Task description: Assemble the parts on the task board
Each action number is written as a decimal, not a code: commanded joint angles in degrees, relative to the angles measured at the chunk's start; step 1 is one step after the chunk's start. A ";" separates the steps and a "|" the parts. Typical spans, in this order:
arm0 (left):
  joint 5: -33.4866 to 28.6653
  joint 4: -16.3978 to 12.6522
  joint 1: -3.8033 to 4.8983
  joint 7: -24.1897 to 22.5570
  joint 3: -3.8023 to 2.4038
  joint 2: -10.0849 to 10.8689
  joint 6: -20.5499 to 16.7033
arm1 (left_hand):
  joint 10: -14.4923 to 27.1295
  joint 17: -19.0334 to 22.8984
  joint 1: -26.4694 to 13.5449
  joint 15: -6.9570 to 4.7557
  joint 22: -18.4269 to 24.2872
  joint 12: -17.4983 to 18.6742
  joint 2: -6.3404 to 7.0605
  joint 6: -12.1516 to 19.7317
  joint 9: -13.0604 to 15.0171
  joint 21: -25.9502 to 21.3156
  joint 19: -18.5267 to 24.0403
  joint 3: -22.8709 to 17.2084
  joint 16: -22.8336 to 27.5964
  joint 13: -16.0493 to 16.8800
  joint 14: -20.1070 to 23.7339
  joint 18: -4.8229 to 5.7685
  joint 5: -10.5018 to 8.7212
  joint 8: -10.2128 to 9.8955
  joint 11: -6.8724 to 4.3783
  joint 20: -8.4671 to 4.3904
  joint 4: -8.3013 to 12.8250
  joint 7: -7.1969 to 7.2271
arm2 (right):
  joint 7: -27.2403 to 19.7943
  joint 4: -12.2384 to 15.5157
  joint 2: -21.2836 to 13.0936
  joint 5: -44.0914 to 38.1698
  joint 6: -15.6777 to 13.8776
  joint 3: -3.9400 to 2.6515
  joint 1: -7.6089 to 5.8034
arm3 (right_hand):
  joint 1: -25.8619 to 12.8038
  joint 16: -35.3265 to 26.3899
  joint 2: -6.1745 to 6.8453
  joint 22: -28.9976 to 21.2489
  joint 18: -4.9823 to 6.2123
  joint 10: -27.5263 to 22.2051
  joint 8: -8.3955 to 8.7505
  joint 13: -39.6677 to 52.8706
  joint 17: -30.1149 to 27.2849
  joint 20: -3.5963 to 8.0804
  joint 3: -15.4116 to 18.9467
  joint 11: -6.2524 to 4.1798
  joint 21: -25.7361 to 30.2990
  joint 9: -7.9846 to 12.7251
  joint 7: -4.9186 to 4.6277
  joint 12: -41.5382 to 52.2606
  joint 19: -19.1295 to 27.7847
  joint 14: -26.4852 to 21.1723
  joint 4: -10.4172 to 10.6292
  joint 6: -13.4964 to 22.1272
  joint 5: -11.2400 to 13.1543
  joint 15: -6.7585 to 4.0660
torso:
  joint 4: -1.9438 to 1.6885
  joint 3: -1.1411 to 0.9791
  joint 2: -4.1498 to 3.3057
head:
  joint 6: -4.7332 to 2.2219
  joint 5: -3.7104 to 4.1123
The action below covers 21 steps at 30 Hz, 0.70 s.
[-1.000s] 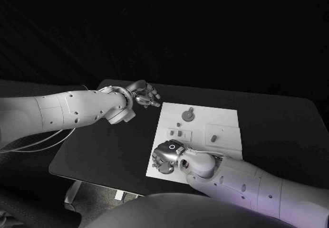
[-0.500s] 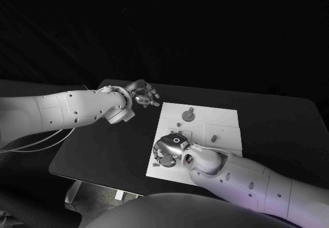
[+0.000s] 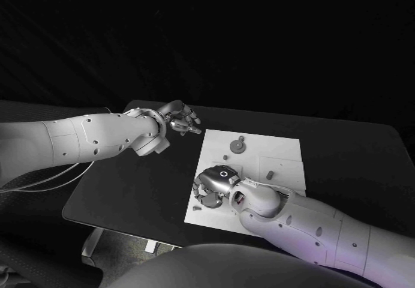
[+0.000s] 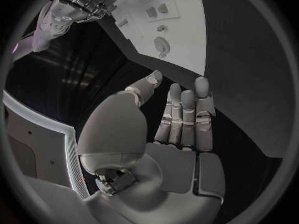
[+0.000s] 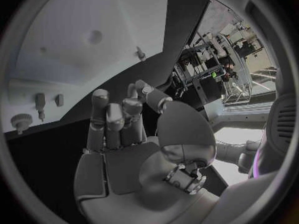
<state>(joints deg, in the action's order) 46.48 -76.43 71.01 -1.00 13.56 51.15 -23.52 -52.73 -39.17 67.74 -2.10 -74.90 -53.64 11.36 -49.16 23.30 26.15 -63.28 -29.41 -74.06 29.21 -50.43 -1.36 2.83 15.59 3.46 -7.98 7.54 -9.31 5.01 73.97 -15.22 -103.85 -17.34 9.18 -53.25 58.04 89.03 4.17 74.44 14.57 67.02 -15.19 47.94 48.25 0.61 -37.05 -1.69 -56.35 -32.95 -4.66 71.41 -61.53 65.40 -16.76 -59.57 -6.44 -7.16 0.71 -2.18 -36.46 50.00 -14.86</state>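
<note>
The white task board lies mid-table. A round part stands near its far edge, and small parts sit in the middle. My right hand hovers over the board's near left area, fingers loosely bent, with nothing in it. A small part lies just near of it. My left hand hangs off the board's far left corner, fingers slightly bent and close together, holding nothing. The left wrist view shows the board and the round part.
Black table surrounds the board, with wide free room to the left and right. The right wrist view shows the board with a round knob, two small pieces and a peg.
My right hand has moved slightly away from the board's near edge, uncovering a small part lying near that edge. The left hand has stayed still.
</note>
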 commanded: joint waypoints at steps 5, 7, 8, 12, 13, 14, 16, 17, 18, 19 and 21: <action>-0.31 -0.16 0.09 -0.11 -0.05 -0.20 -0.16 | 0.46 0.07 -0.59 -0.31 -1.14 -0.28 0.17 -0.12 0.07 -0.21 -0.32 -0.02 -0.40 -0.07 0.12 -2.27 0.21 0.37 0.02 -0.02 -0.28 -0.42 | 0.95 -2.08 1.13 0.37 5.65 2.05 0.08 | 1.19 -0.31 4.07 0.14 0.43 -1.33 2.46 0.55 0.40 -0.33 2.88 2.24 0.40 0.79 -2.38 -0.12 1.32 -1.77 0.07 5.38 -1.44 1.74 | -0.17 0.05 -0.03 | 0.00 -0.01; -0.31 -0.16 0.09 -0.10 -0.05 -0.24 -0.13 | 0.46 0.07 -0.57 -0.31 -1.14 -0.28 0.21 -0.12 0.07 -0.21 -0.32 -0.02 -0.40 -0.07 0.12 -2.28 0.21 0.37 0.02 -0.03 -0.27 -0.41 | 1.22 -2.45 1.27 0.02 6.09 2.41 0.14 | 1.45 -0.27 4.43 0.17 0.43 -1.67 2.62 0.70 0.52 -0.48 3.37 2.45 0.45 0.80 -2.59 -0.05 1.49 -2.03 0.07 5.83 -2.29 1.96 | -0.21 0.05 -0.05 | 0.00 -0.03; -0.31 -0.17 0.09 -0.10 -0.05 -0.25 -0.10 | 0.46 0.07 -0.56 -0.31 -1.14 -0.28 0.22 -0.12 0.07 -0.21 -0.32 -0.02 -0.40 -0.07 0.12 -2.28 0.22 0.37 0.02 -0.03 -0.26 -0.41 | 1.42 -2.52 1.33 -0.31 6.31 2.48 0.18 | 1.56 -0.24 4.63 0.19 0.43 -1.81 2.70 0.76 0.58 -0.54 3.56 2.56 0.46 0.81 -2.70 0.00 1.55 -2.12 0.08 6.06 -2.81 2.05 | -0.21 0.06 -0.05 | 0.00 -0.05; -0.31 -0.17 0.08 -0.07 -0.04 -0.34 0.02 | 0.46 0.07 -0.50 -0.32 -1.15 -0.28 0.28 -0.12 0.07 -0.22 -0.31 -0.02 -0.41 -0.07 0.12 -2.30 0.21 0.37 0.01 -0.05 -0.24 -0.40 | 2.00 -2.44 1.49 -0.96 7.31 2.68 0.21 | 1.93 -0.08 5.16 0.24 0.43 -2.26 2.75 1.02 0.79 -0.76 4.06 2.84 0.46 0.72 -2.98 0.24 1.64 -2.40 0.13 6.48 -6.31 2.35 | -0.15 0.07 -0.03 | 0.00 -0.09; -0.31 -0.18 0.08 -0.05 -0.04 -0.35 0.07 | 0.47 0.07 -0.48 -0.32 -1.15 -0.28 0.29 -0.12 0.07 -0.22 -0.31 -0.02 -0.41 -0.07 0.12 -2.30 0.22 0.37 0.01 -0.05 -0.23 -0.40 | 2.06 -2.39 1.52 -1.05 7.66 2.70 0.23 | 1.94 -0.05 5.24 0.25 0.43 -2.33 2.71 1.07 0.83 -0.81 4.14 2.86 0.44 0.67 -3.00 0.31 1.63 -2.45 0.16 6.49 -7.15 2.39 | -0.13 0.08 -0.02 | 0.00 -0.12; -0.31 -0.18 0.08 -0.05 -0.04 -0.37 0.07 | 0.47 0.07 -0.47 -0.32 -1.15 -0.28 0.30 -0.12 0.07 -0.22 -0.31 -0.02 -0.41 -0.07 0.13 -2.30 0.22 0.37 0.00 -0.05 -0.22 -0.40 | 2.18 -2.33 1.54 -1.05 7.65 2.72 0.24 | 1.99 -0.03 5.34 0.26 0.43 -2.40 2.71 1.11 0.86 -0.84 4.19 2.88 0.44 0.65 -3.02 0.35 1.63 -2.48 0.15 6.56 -7.79 2.41 | -0.12 0.09 -0.02 | 0.00 -0.11; -0.31 -0.17 0.08 -0.05 -0.04 -0.39 0.08 | 0.47 0.08 -0.45 -0.33 -1.15 -0.28 0.33 -0.11 0.07 -0.22 -0.31 -0.02 -0.41 -0.08 0.13 -2.31 0.22 0.37 0.00 -0.05 -0.21 -0.40 | 2.38 -2.32 1.61 -1.26 7.56 2.73 0.29 | 1.92 0.02 5.50 0.26 0.43 -2.50 2.70 1.20 0.92 -0.91 4.27 2.94 0.45 0.60 -3.07 0.47 1.63 -2.53 0.19 6.69 -9.38 2.47 | -0.12 0.08 -0.02 | 0.00 -0.20; -0.31 -0.17 0.08 -0.04 -0.04 -0.39 0.09 | 0.47 0.08 -0.44 -0.33 -1.15 -0.28 0.34 -0.11 0.07 -0.22 -0.31 -0.02 -0.41 -0.08 0.13 -2.31 0.21 0.37 0.00 -0.05 -0.20 -0.40 | 2.32 -2.29 1.62 -1.26 7.56 2.73 0.31 | 1.92 0.03 5.49 0.26 0.43 -2.52 2.68 1.21 0.94 -0.91 4.27 2.94 0.44 0.59 -3.08 0.50 1.61 -2.53 0.19 6.68 -9.58 2.47 | -0.11 0.06 -0.02 | 0.00 -0.25; -0.31 -0.17 0.08 -0.02 -0.04 -0.39 0.07 | 0.47 0.08 -0.43 -0.33 -1.15 -0.28 0.35 -0.11 0.07 -0.22 -0.31 -0.02 -0.41 -0.08 0.13 -2.31 0.22 0.37 0.00 -0.06 -0.20 -0.40 | 2.28 -2.22 1.63 -1.26 7.52 2.73 0.32 | 1.91 0.05 5.48 0.27 0.43 -2.52 2.62 1.23 0.95 -0.92 4.28 2.93 0.43 0.55 -3.07 0.53 1.60 -2.52 0.20 6.60 -9.76 2.47 | -0.10 0.05 -0.01 | 0.00 -0.26; -0.31 -0.17 0.08 -0.02 -0.04 -0.39 0.07 | 0.47 0.08 -0.43 -0.33 -1.15 -0.28 0.35 -0.11 0.07 -0.22 -0.31 -0.02 -0.41 -0.08 0.13 -2.31 0.22 0.37 0.00 -0.06 -0.20 -0.40 | 2.21 -2.19 1.65 -1.26 7.64 2.73 0.33 | 1.87 0.07 5.46 0.27 0.43 -2.53 2.55 1.24 0.96 -0.93 4.30 2.92 0.43 0.51 -3.05 0.55 1.59 -2.52 0.21 6.51 -9.88 2.47 | -0.11 0.05 -0.01 | 0.00 -0.27; -0.31 -0.13 0.08 -0.01 -0.04 -0.38 0.08 | 0.47 0.08 -0.42 -0.33 -1.15 -0.28 0.36 -0.11 0.07 -0.22 -0.31 -0.02 -0.41 -0.08 0.13 -2.31 0.22 0.37 0.00 -0.06 -0.19 -0.40 | 2.01 -2.03 1.69 -1.18 7.58 2.73 0.36 | 1.75 0.10 5.36 0.27 0.43 -2.53 2.36 1.28 0.98 -0.95 4.35 2.86 0.41 0.40 -2.98 0.62 1.54 -2.50 0.25 6.25 -10.15 2.43 | -0.10 0.04 -0.01 | 0.00 -0.32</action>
<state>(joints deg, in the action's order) 46.45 -76.48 71.01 -0.86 13.56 50.87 -23.47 -52.74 -39.17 67.74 -2.10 -74.94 -53.64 11.36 -49.26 23.29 26.15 -63.27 -29.41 -74.29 29.22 -50.44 -1.36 2.83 15.59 3.45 -7.96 7.54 -9.22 6.80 71.73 -13.65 -104.17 -11.25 11.90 -52.96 59.96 88.85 9.28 74.64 13.91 64.90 -12.62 49.15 49.14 -0.01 -32.99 1.23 -56.12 -32.51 -5.97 71.84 -60.06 62.83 -16.46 -55.05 -16.32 -4.96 0.58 -2.10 -36.48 50.00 -15.12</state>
